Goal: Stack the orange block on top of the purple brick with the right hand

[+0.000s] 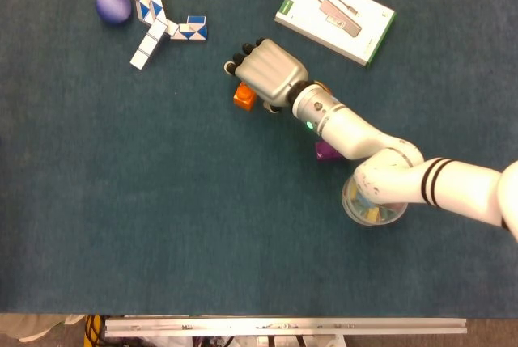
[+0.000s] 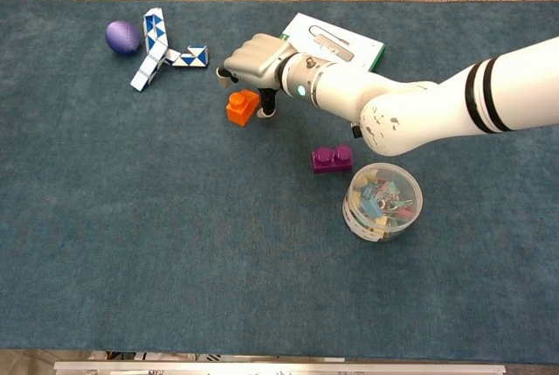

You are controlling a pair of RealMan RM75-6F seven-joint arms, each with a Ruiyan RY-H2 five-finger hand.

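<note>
Right robot hand [image 2: 253, 59] arches over the orange block [image 2: 242, 107], fingers apart around it, nothing gripped yet, lining up the pickup.

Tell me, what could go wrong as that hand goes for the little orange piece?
The right hand sits over the orange block, hiding much of it in the head view, so a grasp could land off-centre and tip it. Carrying it to the purple brick, the arm might brush the clip tub beside it.
</note>
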